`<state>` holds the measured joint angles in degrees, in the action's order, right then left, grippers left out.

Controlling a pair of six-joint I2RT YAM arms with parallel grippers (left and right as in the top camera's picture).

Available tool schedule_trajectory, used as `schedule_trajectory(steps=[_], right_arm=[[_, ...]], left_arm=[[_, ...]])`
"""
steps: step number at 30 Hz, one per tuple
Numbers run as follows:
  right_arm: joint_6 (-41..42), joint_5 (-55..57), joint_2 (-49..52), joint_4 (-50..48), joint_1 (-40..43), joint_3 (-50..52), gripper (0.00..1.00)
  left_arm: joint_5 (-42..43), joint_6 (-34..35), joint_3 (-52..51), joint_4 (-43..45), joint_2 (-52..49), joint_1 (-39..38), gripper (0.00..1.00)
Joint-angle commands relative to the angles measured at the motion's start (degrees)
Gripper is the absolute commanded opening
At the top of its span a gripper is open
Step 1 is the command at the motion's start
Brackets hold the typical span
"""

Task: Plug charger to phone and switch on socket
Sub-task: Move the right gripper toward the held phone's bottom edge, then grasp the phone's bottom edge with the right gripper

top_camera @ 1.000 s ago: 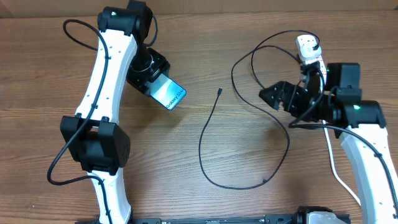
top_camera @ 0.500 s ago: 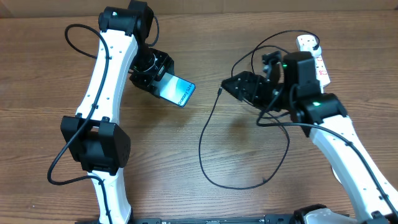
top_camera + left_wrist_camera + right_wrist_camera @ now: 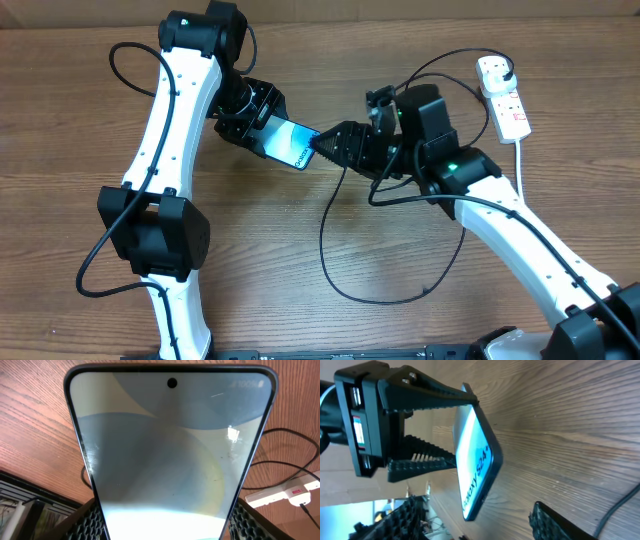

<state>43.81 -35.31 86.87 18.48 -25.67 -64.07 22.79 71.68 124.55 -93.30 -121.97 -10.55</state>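
Observation:
My left gripper point(image 3: 250, 118) is shut on the phone point(image 3: 288, 142) and holds it tilted above the table, lit screen up. The phone fills the left wrist view point(image 3: 170, 445). My right gripper point(image 3: 328, 148) is open and empty, its fingers on either side of the phone's free end point(image 3: 475, 460). The black charger cable point(image 3: 322, 235) loops over the table below the right arm. Its connector tip is hidden under the right gripper. A stretch of cable shows by the right finger point(image 3: 620, 505). The white socket point(image 3: 506, 98) lies at the far right with a black plug in it.
The socket's thick white cord point(image 3: 530, 250) runs down the right side under the right arm. More black cable curls between the right arm and the socket point(image 3: 440, 65). The socket also shows in the left wrist view point(image 3: 285, 495).
My right arm has swung left from beside the socket to the phone's free end. My left arm has moved the phone a little to the right.

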Motion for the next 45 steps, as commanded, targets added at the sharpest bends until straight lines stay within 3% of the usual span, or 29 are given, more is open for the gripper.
schedule_trajectory(steps=[1,20,26,33,45], right_arm=[[3.37,1.11,1.95,-1.51,-1.36,-1.14,0.66],[11.41,4.42,7.89,-12.98,-6.23,-1.16,0.51],[11.74,7.48,8.57,-13.94,-7.87,-1.16,0.47],[11.74,8.74,9.57,-13.92,-8.52,-1.16,0.35],[11.72,9.22,10.40,-14.58,-8.50,-1.16,0.28]], left_arm=[[1.70,0.72,1.51,-0.46,0.37,-1.09,0.04],[-0.52,0.33,1.49,-1.14,0.37,-1.55,0.04],[-0.52,0.31,1.51,-1.18,0.37,-1.60,0.04],[-0.50,0.31,1.51,-1.18,0.37,-1.90,0.04],[-0.48,0.31,1.51,-1.29,0.37,-2.03,0.04]])
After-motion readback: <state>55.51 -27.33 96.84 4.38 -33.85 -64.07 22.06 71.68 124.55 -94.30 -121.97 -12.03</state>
